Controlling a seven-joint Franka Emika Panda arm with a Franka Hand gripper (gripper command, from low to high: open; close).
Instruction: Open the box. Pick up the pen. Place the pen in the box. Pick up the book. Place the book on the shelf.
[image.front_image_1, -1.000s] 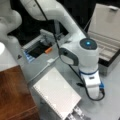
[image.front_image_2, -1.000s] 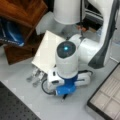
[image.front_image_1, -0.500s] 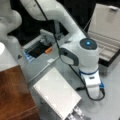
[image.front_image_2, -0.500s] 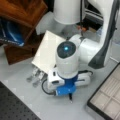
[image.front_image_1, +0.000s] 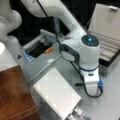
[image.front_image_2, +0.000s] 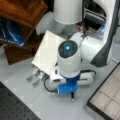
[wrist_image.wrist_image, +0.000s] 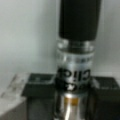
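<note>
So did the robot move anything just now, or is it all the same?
The gripper's jaws closed on the pen. The gripper stays low over the table with its jaws on either side of the pen. The box stays open, and the book still lies beside the shelf.

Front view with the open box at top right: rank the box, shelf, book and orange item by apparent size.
1 and 2. shelf and box: alike, both cut off by the frame, so unranked.
3. book.
4. orange item.
The gripper, beside the book, has its fingers closed on the pen.
</note>
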